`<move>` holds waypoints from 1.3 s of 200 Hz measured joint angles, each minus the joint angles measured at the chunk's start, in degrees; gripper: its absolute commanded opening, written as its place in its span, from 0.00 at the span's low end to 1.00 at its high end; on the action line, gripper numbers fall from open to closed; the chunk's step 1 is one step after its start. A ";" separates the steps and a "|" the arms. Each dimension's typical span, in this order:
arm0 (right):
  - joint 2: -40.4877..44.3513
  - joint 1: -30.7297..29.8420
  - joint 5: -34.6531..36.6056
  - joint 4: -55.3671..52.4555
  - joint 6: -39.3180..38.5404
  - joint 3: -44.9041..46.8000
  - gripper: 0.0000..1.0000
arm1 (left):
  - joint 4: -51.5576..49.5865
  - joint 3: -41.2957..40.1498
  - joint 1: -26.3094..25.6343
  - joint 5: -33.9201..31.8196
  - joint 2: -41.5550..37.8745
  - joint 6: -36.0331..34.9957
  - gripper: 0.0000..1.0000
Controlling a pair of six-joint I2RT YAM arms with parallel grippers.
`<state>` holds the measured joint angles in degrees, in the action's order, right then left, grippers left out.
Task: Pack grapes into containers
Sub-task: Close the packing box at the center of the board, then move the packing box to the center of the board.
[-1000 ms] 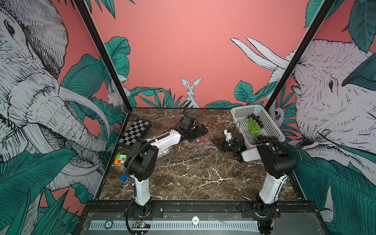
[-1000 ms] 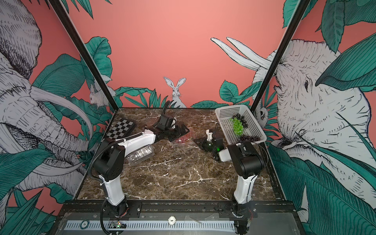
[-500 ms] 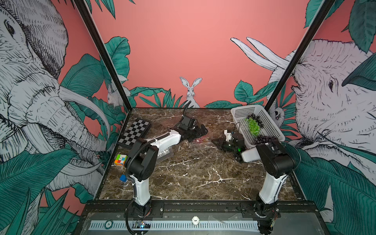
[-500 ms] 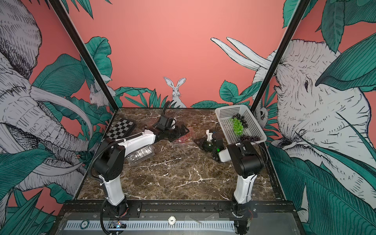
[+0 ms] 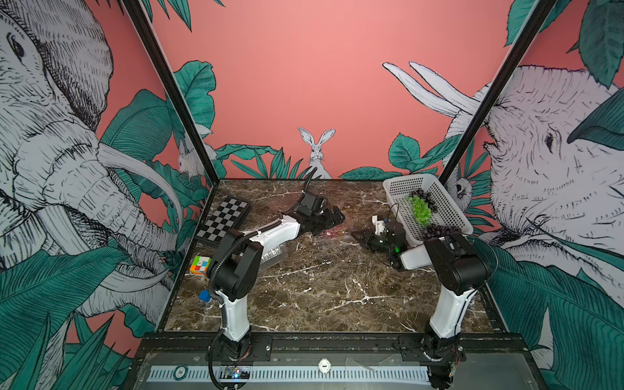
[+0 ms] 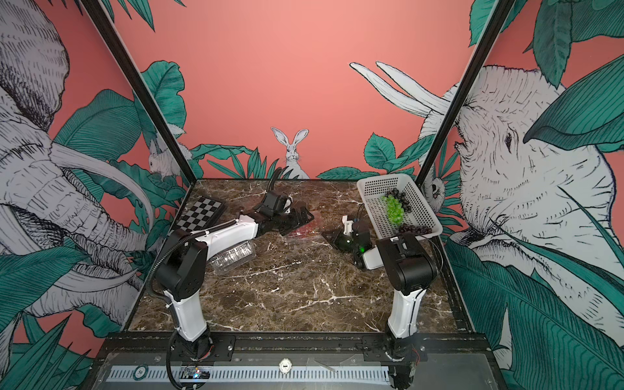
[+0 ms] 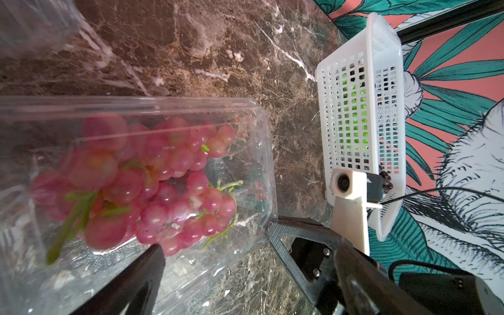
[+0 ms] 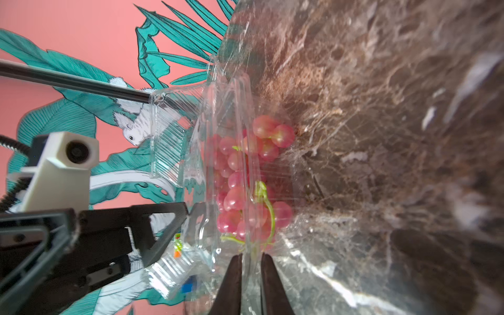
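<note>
A bunch of red grapes (image 7: 163, 174) lies inside a clear clamshell container (image 7: 261, 152) at mid-table, between my two grippers; it shows faintly in both top views (image 5: 332, 233) (image 6: 304, 231). My left gripper (image 7: 214, 237) stands open over the container's back left side, with nothing between its fingers. My right gripper (image 8: 251, 256) comes from the opposite side, its fingers nearly closed around the container's thin clear rim (image 8: 246, 261), just below the red grapes (image 8: 245, 174). Green grapes (image 5: 420, 209) and dark grapes (image 5: 439, 231) lie in the white basket (image 5: 398, 189).
A second clear container (image 6: 233, 256) lies under my left arm. A chessboard (image 5: 224, 216) lies at the back left, with a colour cube (image 5: 200, 265) and a small blue block (image 5: 204, 295) along the left edge. The basket stands at the back right.
</note>
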<state>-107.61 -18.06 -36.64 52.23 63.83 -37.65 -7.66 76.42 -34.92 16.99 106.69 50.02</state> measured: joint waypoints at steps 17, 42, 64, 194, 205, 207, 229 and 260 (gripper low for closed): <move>0.46 0.17 0.17 -2.27 -0.94 0.00 0.34 | -1.79 0.13 0.28 -0.59 -0.81 -1.07 0.99; 3.30 0.92 0.81 -8.46 -3.17 0.00 0.46 | -6.43 0.55 0.87 -2.84 -3.91 -3.96 1.00; 6.97 2.08 1.40 -15.19 -6.23 -0.24 0.55 | -11.41 1.18 2.21 -6.36 -7.74 -7.28 1.00; 8.98 2.95 3.04 -30.73 -14.56 -10.12 0.98 | -10.08 2.91 5.75 -2.58 2.75 -5.57 0.99; 8.85 2.97 3.04 -31.08 -14.58 -10.21 0.98 | -9.94 4.00 5.35 -2.49 3.91 -5.42 1.00; 8.85 2.95 3.04 -31.17 -14.58 -10.25 0.98 | -9.97 4.17 5.31 -2.49 4.04 -5.42 1.00; 8.85 2.97 3.02 -32.09 -15.02 -11.02 0.98 | -9.84 6.75 4.22 -2.38 6.27 -5.16 1.00; 8.98 3.41 2.95 -33.03 -15.47 -10.95 0.99 | -8.20 9.97 2.36 -1.11 9.42 -4.31 1.00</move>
<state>-98.63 -14.66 -33.69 19.20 48.36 -48.60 -15.86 86.39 -32.56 15.88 116.11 45.71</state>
